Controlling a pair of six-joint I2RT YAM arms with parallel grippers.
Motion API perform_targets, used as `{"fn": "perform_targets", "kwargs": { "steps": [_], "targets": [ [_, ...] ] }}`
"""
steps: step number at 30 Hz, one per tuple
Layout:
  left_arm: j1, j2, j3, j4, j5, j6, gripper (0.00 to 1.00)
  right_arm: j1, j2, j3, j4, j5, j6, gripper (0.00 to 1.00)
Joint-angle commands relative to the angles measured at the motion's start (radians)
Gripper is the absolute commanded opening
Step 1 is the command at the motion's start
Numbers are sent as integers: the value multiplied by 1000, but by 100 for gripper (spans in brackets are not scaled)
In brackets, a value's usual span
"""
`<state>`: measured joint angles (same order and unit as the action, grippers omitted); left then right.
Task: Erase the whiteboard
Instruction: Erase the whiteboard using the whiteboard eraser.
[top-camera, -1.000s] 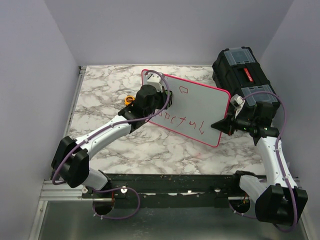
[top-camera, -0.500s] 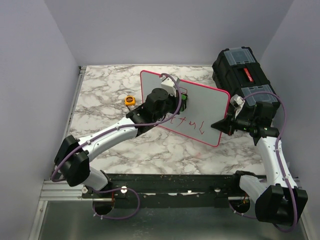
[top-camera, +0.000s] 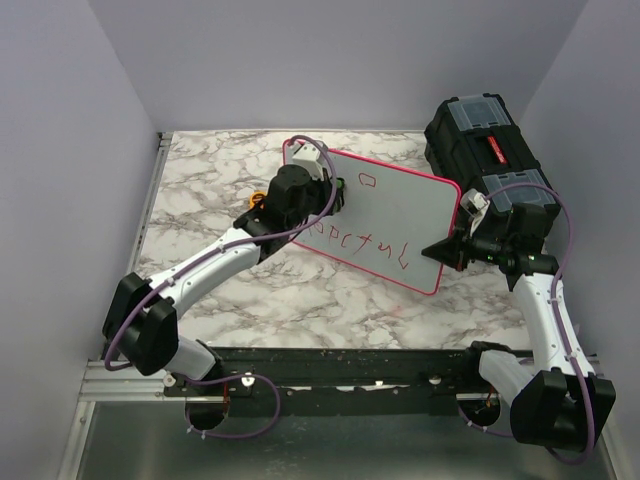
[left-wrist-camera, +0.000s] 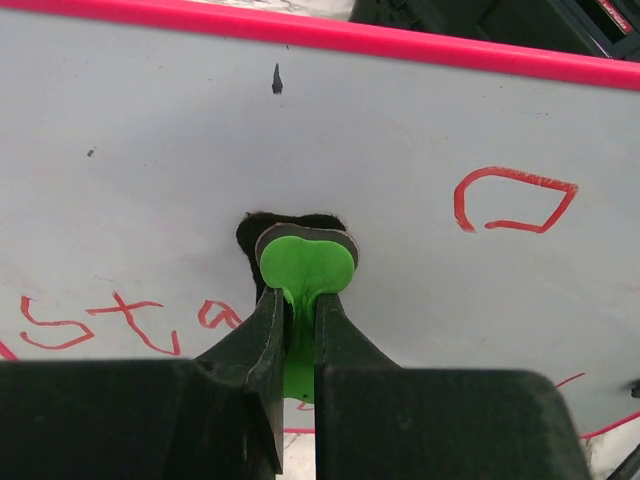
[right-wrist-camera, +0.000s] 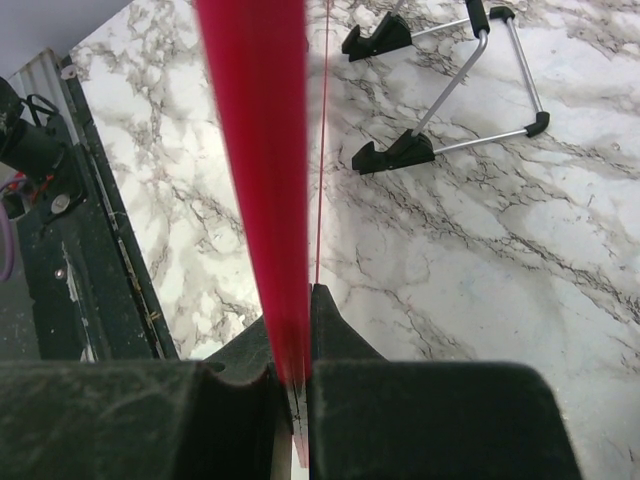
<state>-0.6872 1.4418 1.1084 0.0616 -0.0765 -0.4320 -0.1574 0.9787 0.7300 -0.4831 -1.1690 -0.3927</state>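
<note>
Left gripper (left-wrist-camera: 297, 312) clamped on flat green plastic eraser (left-wrist-camera: 305, 262), whose black felt pad presses against the large white pink-rimmed whiteboard (left-wrist-camera: 400, 130) just ahead of the fingertips. Right gripper (right-wrist-camera: 290, 340) pinches the board's pink edge.

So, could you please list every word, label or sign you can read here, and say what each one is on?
"sta": red marker on the whiteboard, part of a longer word whose other letters I cannot read surely.
"O", or a closed loop: red marker, higher on the whiteboard.
Red label on the black toolbox: too small to read.
</note>
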Motion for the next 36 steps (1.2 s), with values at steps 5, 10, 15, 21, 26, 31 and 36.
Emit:
{"fn": "perform_targets", "kwargs": {
  "steps": [5, 10, 15, 21, 26, 31, 36],
  "targets": [
    [-110, 5, 30, 1, -24, -7, 0, 9, -20, 21, 27, -100, -43, 1],
    [-141, 47, 55, -8, -48, 0, 0, 9, -21, 20, 26, -98, -43, 1],
    [-66, 35, 46, -19, -48, 9, 0, 10, -30, 20, 26, -99, -43, 1],
    [-9, 12, 58, -35, -43, 29, 0, 10, -29, 22, 26, -104, -43, 0],
    [-56, 39, 109, -40, -24, 21, 0, 9, -27, 22, 26, -103, -43, 0],
    [-146, 73, 155, -43, -56, 30, 0, 9, -27, 22, 26, -100, -44, 1],
    [-116, 73, 151, -60, -68, 36, 0, 10, -31, 22, 24, -101, -45, 0]
  ]
}}
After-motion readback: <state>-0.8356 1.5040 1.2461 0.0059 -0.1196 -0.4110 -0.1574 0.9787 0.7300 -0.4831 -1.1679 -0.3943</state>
